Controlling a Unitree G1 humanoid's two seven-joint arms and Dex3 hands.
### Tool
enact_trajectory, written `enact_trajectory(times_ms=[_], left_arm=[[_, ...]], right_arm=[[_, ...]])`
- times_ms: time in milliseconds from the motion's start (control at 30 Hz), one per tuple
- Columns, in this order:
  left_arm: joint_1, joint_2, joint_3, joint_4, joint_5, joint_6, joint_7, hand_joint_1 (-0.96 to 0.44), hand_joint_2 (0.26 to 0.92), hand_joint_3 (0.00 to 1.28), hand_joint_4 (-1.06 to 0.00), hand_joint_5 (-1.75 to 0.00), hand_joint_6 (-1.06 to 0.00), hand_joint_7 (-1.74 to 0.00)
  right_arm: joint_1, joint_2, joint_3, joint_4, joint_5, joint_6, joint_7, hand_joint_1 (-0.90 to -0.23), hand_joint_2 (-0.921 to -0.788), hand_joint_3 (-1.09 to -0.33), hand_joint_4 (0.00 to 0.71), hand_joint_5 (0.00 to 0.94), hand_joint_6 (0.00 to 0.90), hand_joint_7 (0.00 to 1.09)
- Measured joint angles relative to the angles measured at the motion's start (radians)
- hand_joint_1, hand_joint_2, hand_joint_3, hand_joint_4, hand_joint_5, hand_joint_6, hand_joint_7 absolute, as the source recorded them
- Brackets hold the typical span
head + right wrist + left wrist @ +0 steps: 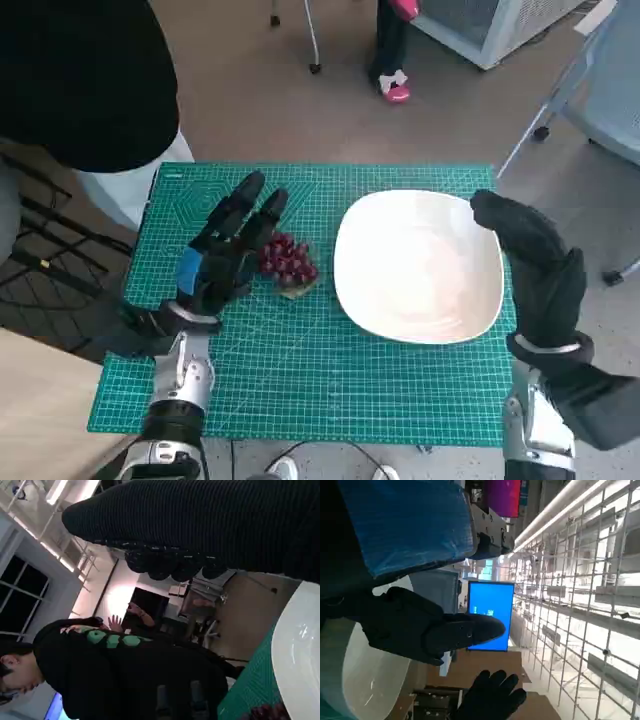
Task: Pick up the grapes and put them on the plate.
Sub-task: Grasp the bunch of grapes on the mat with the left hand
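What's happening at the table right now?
The left hand is near the grapes on the green mat, fingers spread; whether it touches them I cannot tell. The bunch lies on the mat, not lifted, just left of the white plate. The plate holds nothing. The right hand hovers at the plate's right edge, holding nothing. A person in black stands by the table's far left corner.

Grapes (288, 260) left of plate (420, 325)
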Motion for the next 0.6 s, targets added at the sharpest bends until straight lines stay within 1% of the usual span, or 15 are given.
enact_trajectory(times_ms=[400, 600], left_arm=[[0.008, -0.002, -0.013, -0.008, 0.021, 0.000, 0.001, -0.63, 0.921, 0.44, -0.23, 0.00, -0.35, -0.01], [0.014, -0.002, -0.014, -0.015, 0.021, 0.001, 0.004, -0.63, 0.921, 0.44, -0.23, 0.00, -0.35, -0.01]], right_arm=[[0.007, 0.000, -0.001, -0.013, 0.000, 0.006, 0.000, -0.623, -0.921, -0.847, 0.428, 0.001, 0.129, 0.27], [0.015, 0.000, -0.001, -0.017, 0.000, 0.009, 0.000, -0.633, -0.921, -0.844, 0.429, 0.001, 0.130, 0.27]])
